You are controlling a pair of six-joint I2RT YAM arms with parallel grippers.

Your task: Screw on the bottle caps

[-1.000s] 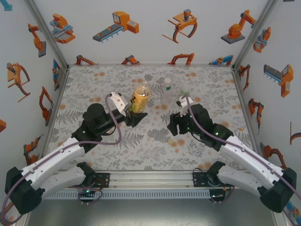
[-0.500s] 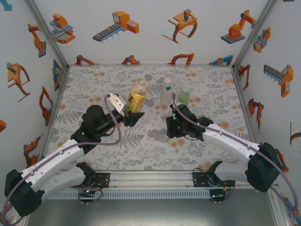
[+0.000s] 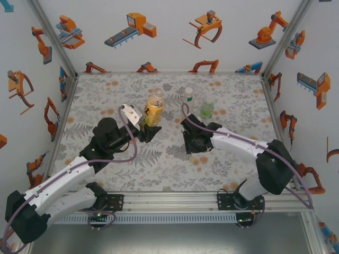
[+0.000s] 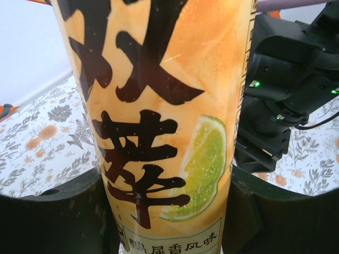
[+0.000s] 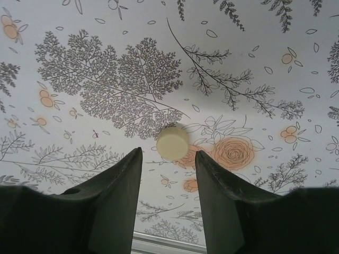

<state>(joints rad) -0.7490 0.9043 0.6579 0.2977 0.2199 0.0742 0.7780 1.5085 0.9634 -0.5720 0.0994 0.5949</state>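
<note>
My left gripper (image 3: 152, 128) is shut on the tall bottle with the yellow-orange label (image 3: 154, 111), which stands upright. In the left wrist view that bottle (image 4: 169, 106) sits between the two dark fingers (image 4: 63, 211) of the left gripper (image 4: 168, 182). A pale yellow cap (image 5: 172, 143) lies flat on the table just beyond the tips of my right gripper (image 5: 168, 154), which is open with nothing between its fingers. From above, the right gripper (image 3: 192, 150) points down right over this cap (image 3: 192, 157). The slim colourless bottle (image 3: 188, 98) has a white top; the short green bottle (image 3: 207, 109) stands beside it.
The floral table cover (image 3: 106, 100) is bounded by patterned walls on three sides and by a metal rail (image 3: 169, 201) at the near edge. The right arm's black body (image 4: 286, 95) sits close behind the held bottle in the left wrist view.
The right gripper has swung left and down to the cap on the table, narrowing its jaws, which uncovers the green bottle. The left gripper keeps its hold on the yellow bottle.
</note>
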